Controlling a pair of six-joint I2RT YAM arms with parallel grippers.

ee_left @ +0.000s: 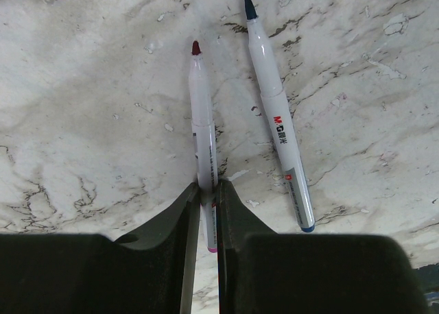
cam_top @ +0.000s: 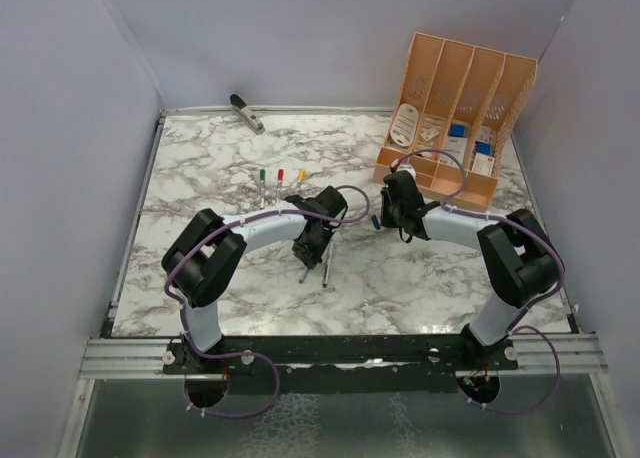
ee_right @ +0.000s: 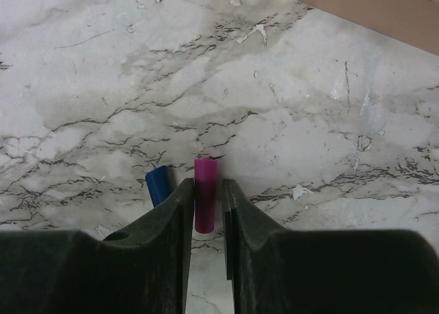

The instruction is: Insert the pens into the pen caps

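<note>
My left gripper (cam_top: 308, 250) (ee_left: 208, 185) is down at the marble table and shut on a silvery-white pen (ee_left: 202, 115) with a dark purple tip and pink end. A second pen (ee_left: 274, 115) with a blue tip lies just right of it; both show in the top view (cam_top: 326, 270). My right gripper (cam_top: 384, 218) (ee_right: 206, 182) is part open around a purple cap (ee_right: 206, 171) lying on the table. A blue cap (ee_right: 158, 182) (cam_top: 374, 221) lies just left of its left finger. Three pens wearing green (cam_top: 262, 186), red (cam_top: 280, 185) and yellow (cam_top: 299, 181) caps lie behind the left gripper.
An orange desk organizer (cam_top: 455, 108) with small items stands at the back right, close behind the right gripper. A grey-black stapler-like object (cam_top: 246, 113) lies at the back edge. Walls enclose the table on three sides.
</note>
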